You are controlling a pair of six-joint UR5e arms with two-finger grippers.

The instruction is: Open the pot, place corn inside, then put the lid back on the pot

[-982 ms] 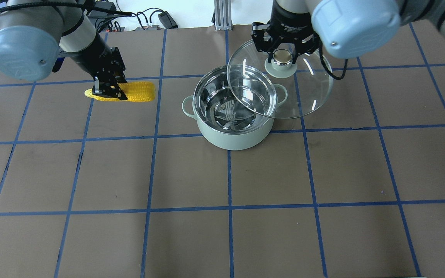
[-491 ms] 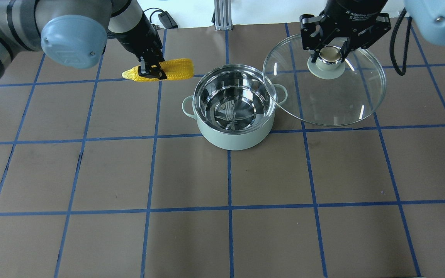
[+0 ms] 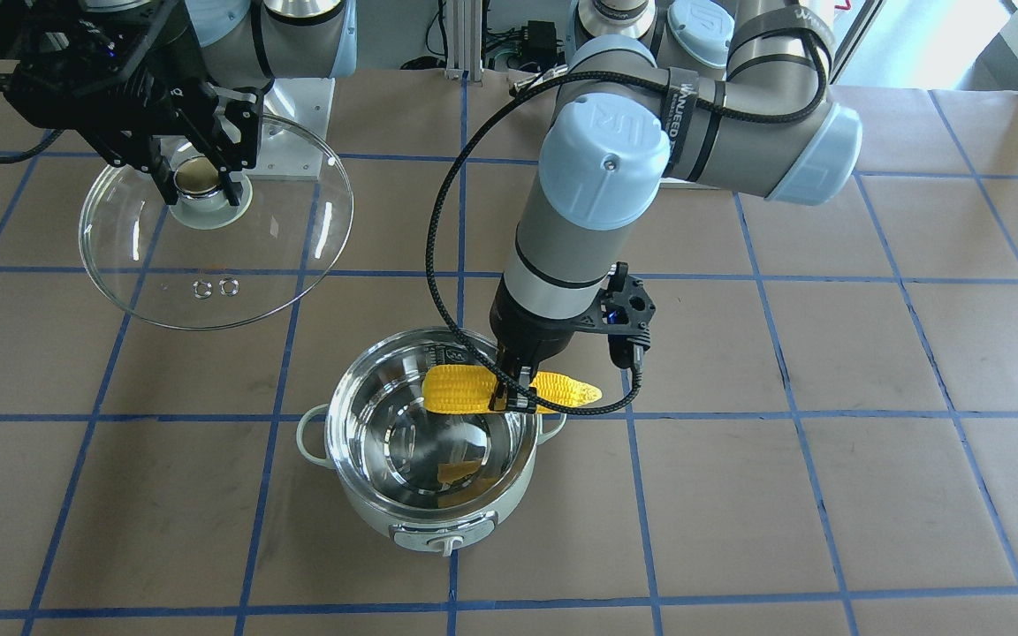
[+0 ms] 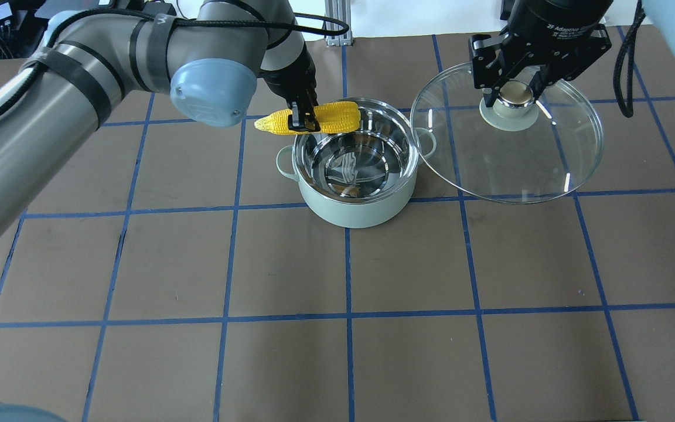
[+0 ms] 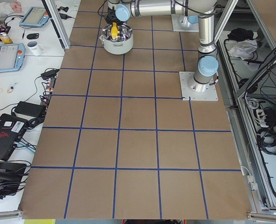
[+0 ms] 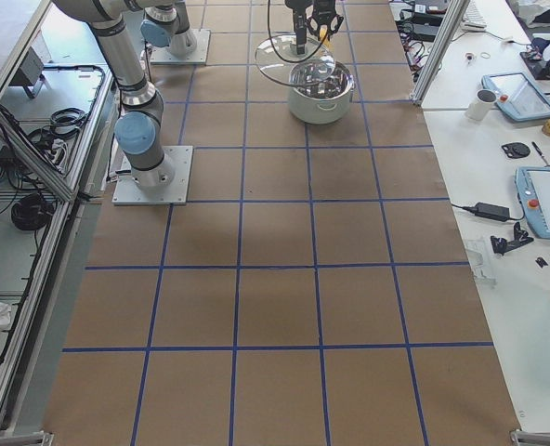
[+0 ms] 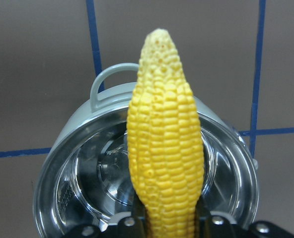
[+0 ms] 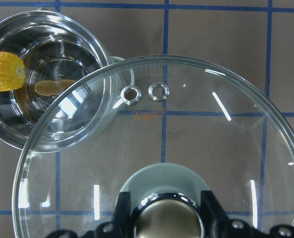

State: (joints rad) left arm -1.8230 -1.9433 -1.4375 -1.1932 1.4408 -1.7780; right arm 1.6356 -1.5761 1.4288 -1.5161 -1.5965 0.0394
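Note:
The mint-green pot [image 4: 356,199] [image 3: 434,521] stands open, its steel inside bare. My left gripper [image 4: 304,123] [image 3: 509,402] is shut on the yellow corn [image 4: 329,117] [image 3: 456,389] [image 7: 164,163] and holds it level above the pot's far-left rim, tapered end out past the rim. My right gripper [image 4: 513,94] [image 3: 197,177] is shut on the knob of the glass lid [image 4: 548,158] [image 3: 279,230] [image 8: 186,139] and holds the lid in the air to the right of the pot, apart from it.
The brown table [image 4: 349,328] has a blue tape grid. Cables and an aluminium post [image 4: 334,23] sit at its far edge. Side tables with tablets and mugs [image 5: 31,46] show in the side views.
My left gripper has carried the corn rightward from the table's left to over the pot's rim. My right gripper has moved the lid further right, off the pot.

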